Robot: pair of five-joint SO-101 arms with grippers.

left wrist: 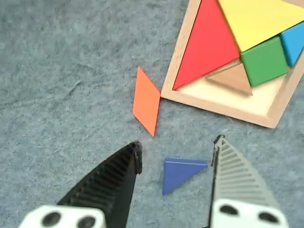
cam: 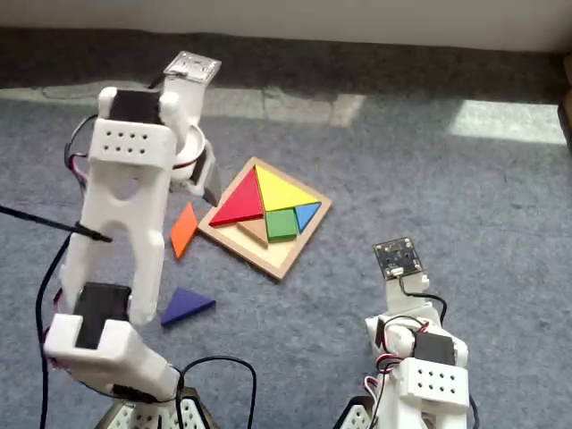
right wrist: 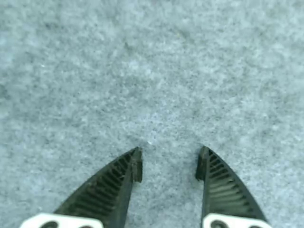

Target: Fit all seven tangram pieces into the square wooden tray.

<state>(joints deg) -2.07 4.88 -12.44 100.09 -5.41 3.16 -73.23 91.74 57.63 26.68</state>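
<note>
- Square wooden tray (cam: 284, 259): mid-desk, five pieces seated: red triangle (cam: 239, 204), yellow triangle (cam: 281, 190), green square (cam: 281, 223), light-blue triangle (cam: 307, 214), tan triangle (cam: 255, 231).
- Outstanding, two: orange parallelogram (cam: 183, 230), just left of tray; dark-blue triangle (cam: 185, 306), nearer, apart.
- Left gripper (left wrist: 175, 147): above desk left of tray, jaws wide, empty.
- Right gripper (right wrist: 168, 164): near right, jaws apart, empty.
- Progress, judged: five of seven.

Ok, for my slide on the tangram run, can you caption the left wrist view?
Open left gripper framing the blue triangle, orange parallelogram beside the partly filled tray.
</note>
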